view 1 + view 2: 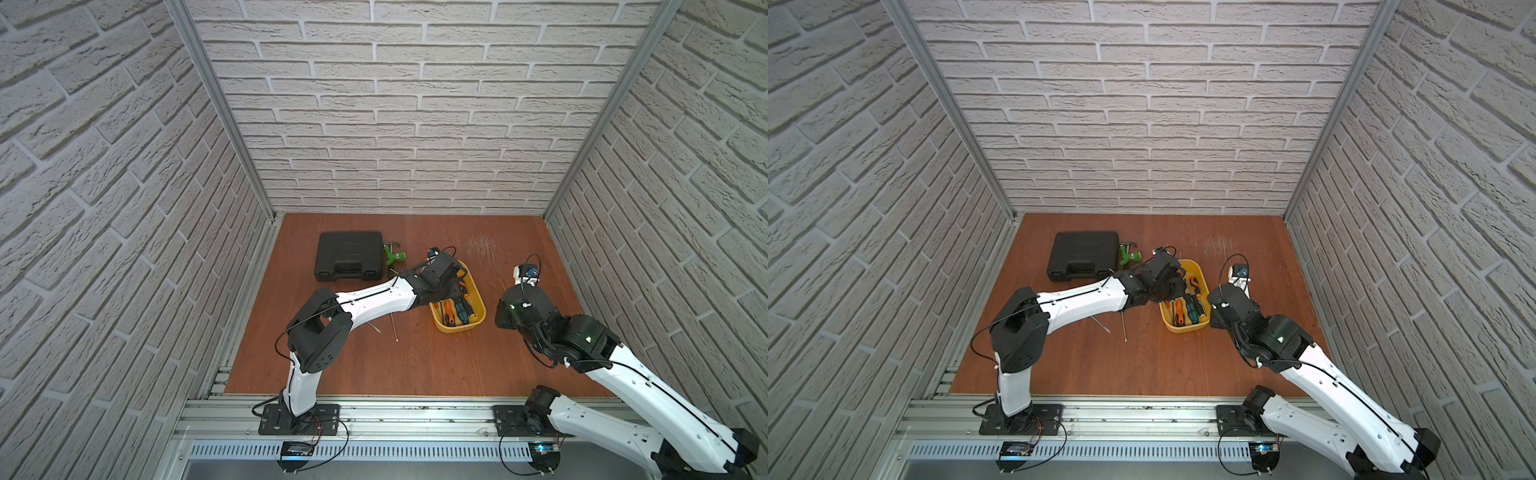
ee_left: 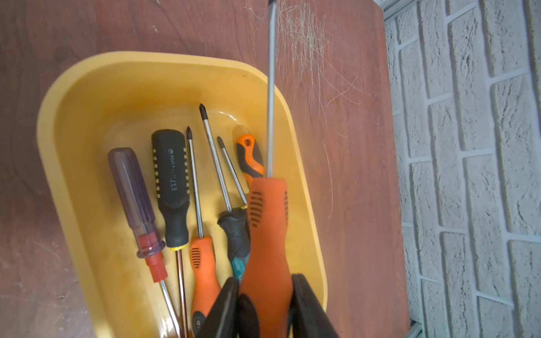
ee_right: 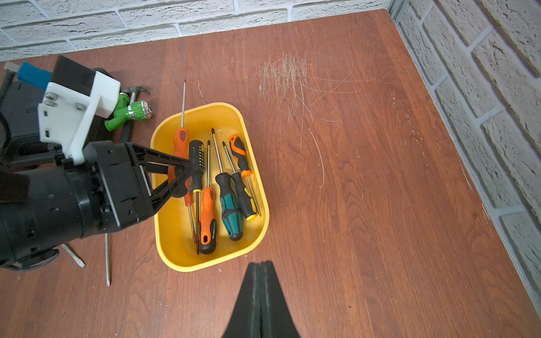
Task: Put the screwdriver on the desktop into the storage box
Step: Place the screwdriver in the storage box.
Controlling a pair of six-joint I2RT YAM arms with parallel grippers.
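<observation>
Right then, your left gripper (image 2: 265, 307) had its jaws pinched on the fat rear part of the orange handle of the screwdriver (image 2: 268, 228), one black finger (image 2: 222, 304) pressed to each flank. The handle ran straight out from between the jaws, and the long grey shaft went on past the far rim of the storage box (image 2: 58, 123) to end over the scratched patch of the desktop (image 2: 351, 175).

From your right wrist view, the screwdriver sat over the side of the box nearest the left arm. Its handle was inside the yellow outline and its tip was beyond it. You could not tell whether the handle touched the other screwdrivers (image 3: 228, 202), which lay side by side on the box floor.

Your right gripper (image 3: 260, 267) had its jaws pressed flat together with nothing between them. It hung over bare desktop just beside the near end of the box.

Two bare shafts (image 3: 107, 260) lay on the desktop, poking out from under the left arm with their handles hidden. In a top view the black tool case (image 1: 349, 255) lay well back, with the green fitting (image 1: 392, 256) beside it.
</observation>
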